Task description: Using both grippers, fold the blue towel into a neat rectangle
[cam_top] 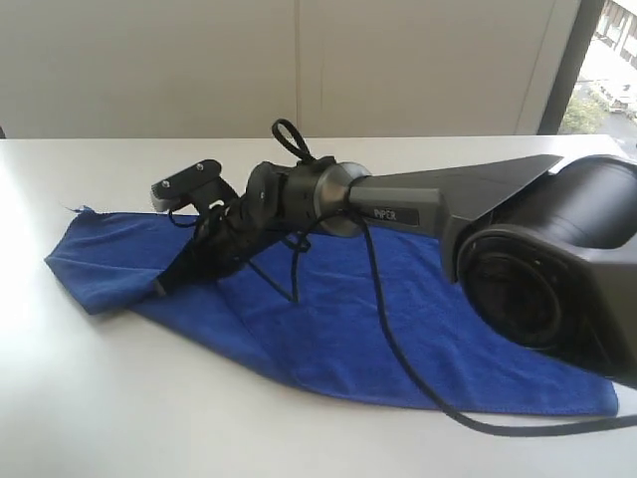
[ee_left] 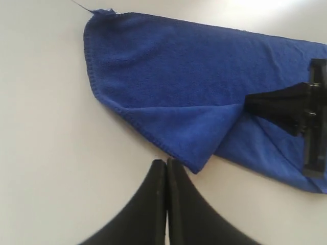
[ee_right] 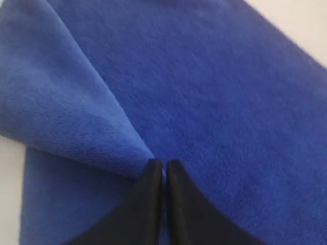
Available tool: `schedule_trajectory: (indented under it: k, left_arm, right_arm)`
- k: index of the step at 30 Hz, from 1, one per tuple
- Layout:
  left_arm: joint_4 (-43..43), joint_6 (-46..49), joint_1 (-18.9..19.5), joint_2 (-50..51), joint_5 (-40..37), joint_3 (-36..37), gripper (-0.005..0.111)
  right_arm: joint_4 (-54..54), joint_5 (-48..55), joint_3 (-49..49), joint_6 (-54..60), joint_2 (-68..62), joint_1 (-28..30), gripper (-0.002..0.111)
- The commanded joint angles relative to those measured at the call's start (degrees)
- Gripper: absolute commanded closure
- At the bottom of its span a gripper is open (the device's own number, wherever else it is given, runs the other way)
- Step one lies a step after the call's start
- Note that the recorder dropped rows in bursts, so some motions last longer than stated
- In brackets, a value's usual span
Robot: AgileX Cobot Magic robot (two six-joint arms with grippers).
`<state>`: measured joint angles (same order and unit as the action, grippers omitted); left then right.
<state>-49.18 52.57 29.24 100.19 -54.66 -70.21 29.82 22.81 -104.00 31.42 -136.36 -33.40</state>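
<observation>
Spanning the white table (cam_top: 149, 418) from 9 o'clock to 5 o'clock in the exterior view, the blue towel (cam_top: 318, 339) lies flat, apart from its 9 o'clock end, where a triangular flap is turned over onto the cloth. Nearest the camera, at 4 o'clock, sits the bulky black joint of the right arm (cam_top: 537, 269). A black cable (cam_top: 398, 349) loops down across the towel toward 5 o'clock. The forearm reaches toward 9 o'clock and ends in the right gripper (cam_top: 162, 287), whose tip is a little above the towel near the flap.

Right wrist view: the jaws stand together with only a hairline gap, and the tips meet the edge of the turned-over flap. Whether any cloth is nipped between them cannot be told.

Left wrist view: the left gripper (ee_left: 166, 162) has its jaws pressed together and holds nothing. It hangs over bare table just beside the flap's pointed corner, clear of the cloth. Beyond the flap the right gripper appears over the towel, and a loose thread (ee_left: 82, 5) trails from the far corner.

Farthest back in the exterior view are a pale wall (cam_top: 199, 60) at 12 o'clock and a window (cam_top: 607, 60) at 2 o'clock.
</observation>
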Motion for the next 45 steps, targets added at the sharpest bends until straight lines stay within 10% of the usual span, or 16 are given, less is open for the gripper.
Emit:
schedule_trajectory:
  k: [1, 6, 11, 20, 36, 45]
  left_arm:
    - [-0.85, -0.05, 0.12, -0.51, -6.00, 0.51, 0.107]
    - [-1.11, -0.48, -1.87, 2.51, -11.93, 0.90, 0.107]
    - [-2.27, 0.66, -6.32, 7.08, -7.89, 6.87, 0.102]
    - [-15.44, 9.31, -9.97, 13.83, -3.32, 10.20, 0.040]
    - [-16.13, 9.31, -10.09, 17.24, 2.69, 10.20, 0.041]
    - [-34.81, 21.38, -14.73, 18.43, 5.46, 10.20, 0.041]
  right_arm:
    - [0.11, 1.15, -0.21, -1.26, -0.54, 0.75, 0.085]
    - [-1.62, 2.52, -2.38, -1.26, 1.98, 0.88, 0.054]
    - [-7.28, 5.41, -4.23, -3.14, 6.45, 2.71, 0.054]
    - [-7.98, 20.08, -5.23, -4.66, 6.95, 11.73, 0.064]
    - [-7.21, 21.34, -4.61, -4.66, 4.89, 13.09, 0.071]
    - [-7.53, 21.34, -4.61, -4.66, 4.88, 13.09, 0.071]
